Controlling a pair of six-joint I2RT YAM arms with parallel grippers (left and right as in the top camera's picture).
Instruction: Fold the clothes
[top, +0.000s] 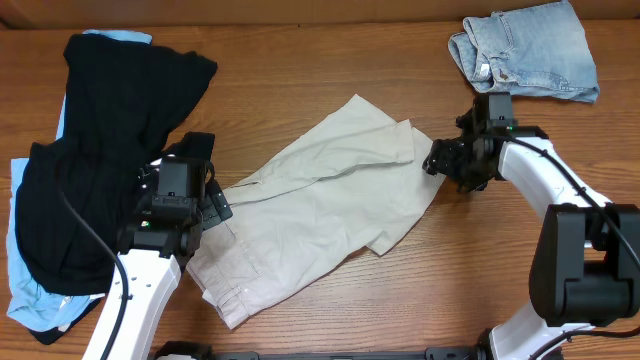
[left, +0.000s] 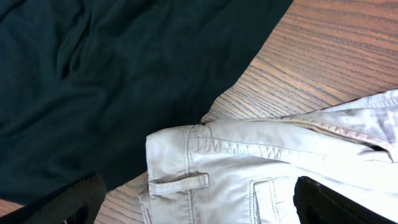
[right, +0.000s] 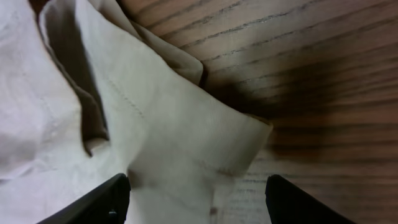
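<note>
left hand (top: 214, 207), right hand (top: 436, 161) at ends of khaki shorts (top: 320, 210), black garment (top: 110, 130) beside

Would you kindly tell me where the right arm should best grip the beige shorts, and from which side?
Take the hemmed leg corner of the beige shorts. It juts out onto the table, right ahead of the right gripper, whose jaws stand open. I would come from the right arm's own side, pinching across the stitched hem.
</note>
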